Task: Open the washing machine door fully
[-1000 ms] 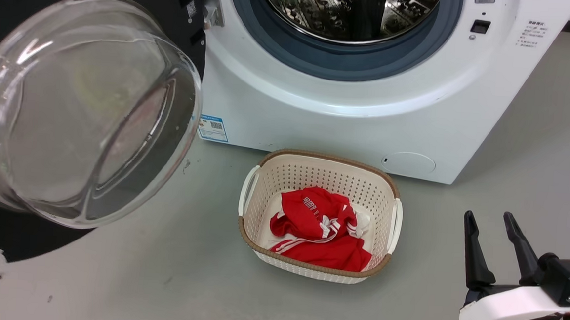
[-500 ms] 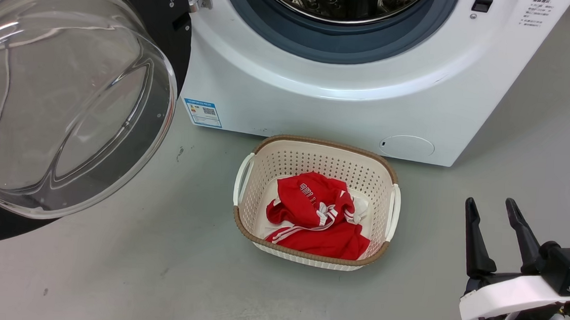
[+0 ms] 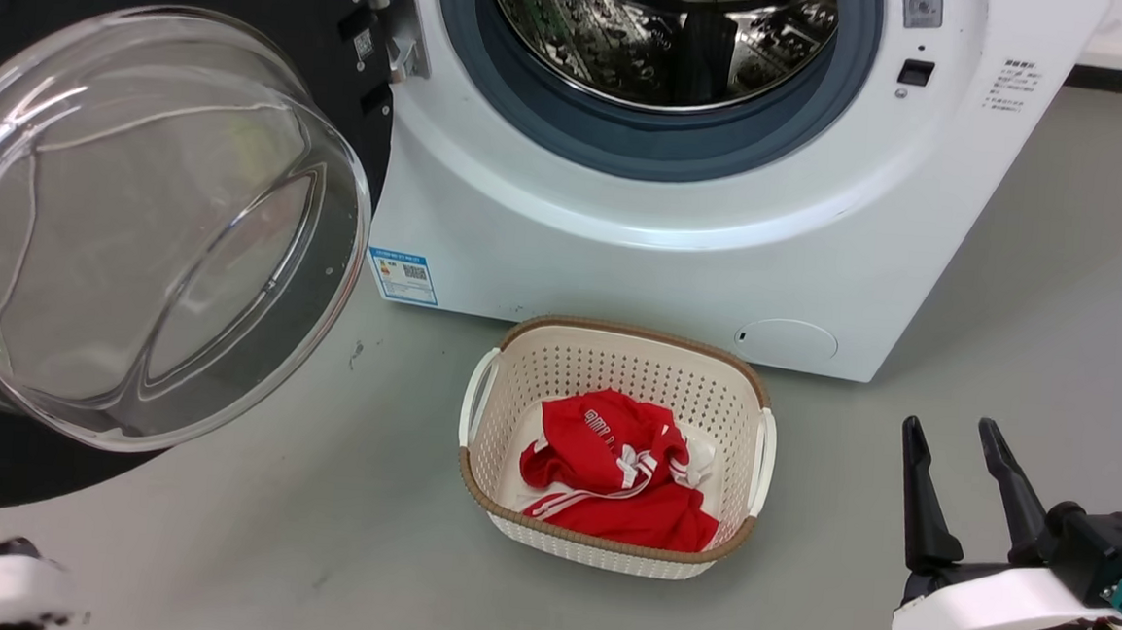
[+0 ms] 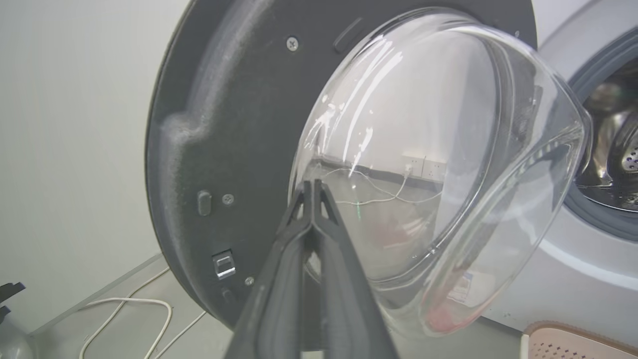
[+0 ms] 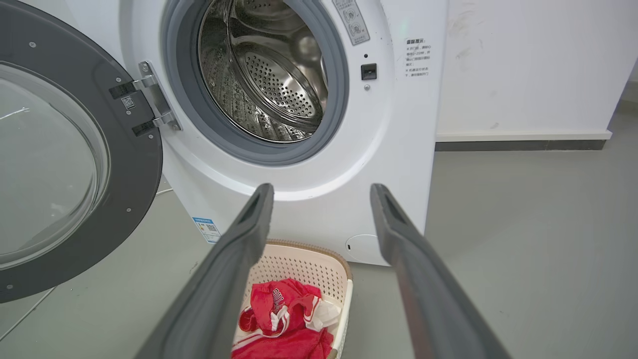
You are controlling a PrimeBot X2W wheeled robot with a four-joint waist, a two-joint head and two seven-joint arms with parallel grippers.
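**Washing machine door (image 3: 147, 231): swung wide, none of the arc left to push**

Hangs out to the left of the washing machine (image 3: 623, 260) on its hinge (image 3: 390, 12), glass bowl bulging toward the robot, dark frame low over the floor (image 3: 314, 534). Judged as far round as it goes.

Left hand (image 4: 311, 188): fingers pressed together, holding nothing, tips at the seam between glass and dark inner frame. Cannot tell whether touching. Right hand (image 3: 947, 426): fingers apart, empty, low over the floor's right side, well apart from the basket (image 3: 616, 367).

To open such a door well:
- Press on the dark frame, not the slick curved glass, where closed tips would likely slide.
- Push far from the hinge for leverage.
- Go slowly, follow the arc, and stop once the hinge resists.

Open floor beyond the door's free edge, up to the pale wall (image 4: 75, 124). Mind the white cable (image 4: 124, 304) on the floor there, near the sweep. No worry from the basket and its red garment (image 3: 610, 474), in front of the machine and outside the arc.
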